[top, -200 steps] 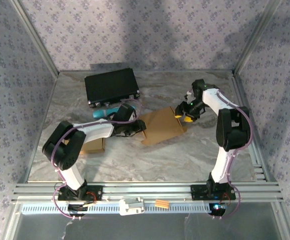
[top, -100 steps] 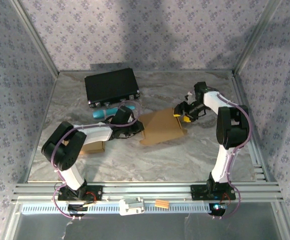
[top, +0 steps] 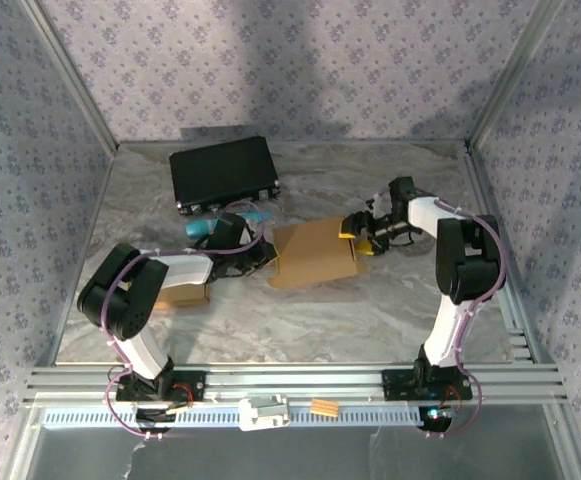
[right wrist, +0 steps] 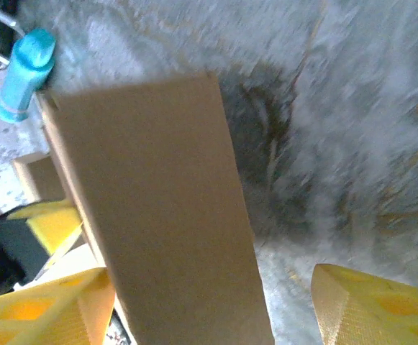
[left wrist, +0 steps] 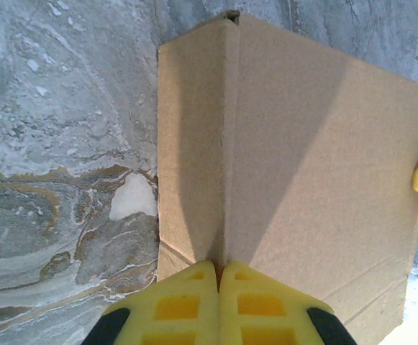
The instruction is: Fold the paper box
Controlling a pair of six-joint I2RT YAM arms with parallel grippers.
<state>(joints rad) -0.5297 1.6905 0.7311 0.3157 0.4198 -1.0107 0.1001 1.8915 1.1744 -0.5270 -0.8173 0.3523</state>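
Note:
The brown paper box [top: 315, 255] lies partly folded in the middle of the table. My left gripper [top: 261, 258] is at its left edge. In the left wrist view the yellow fingers [left wrist: 194, 295] are pressed together on a raised crease of the paper box [left wrist: 309, 144]. My right gripper [top: 358, 236] is at the box's right edge with its jaws wide apart. In the right wrist view a tilted panel of the paper box [right wrist: 158, 201] stands between the right gripper [right wrist: 209, 309] fingers, nearer the left finger [right wrist: 43, 309], and neither finger presses on it.
A black case [top: 222, 172] sits at the back left, with a teal object [top: 210, 226] just in front of it. A smaller brown box [top: 182, 294] lies under the left arm. A white part [top: 263, 412] and an orange piece [top: 324, 407] rest on the front rail.
The left gripper has shut on the box's left crease. The right gripper has opened wider and slid left along the box's right edge. The box has shifted slightly left.

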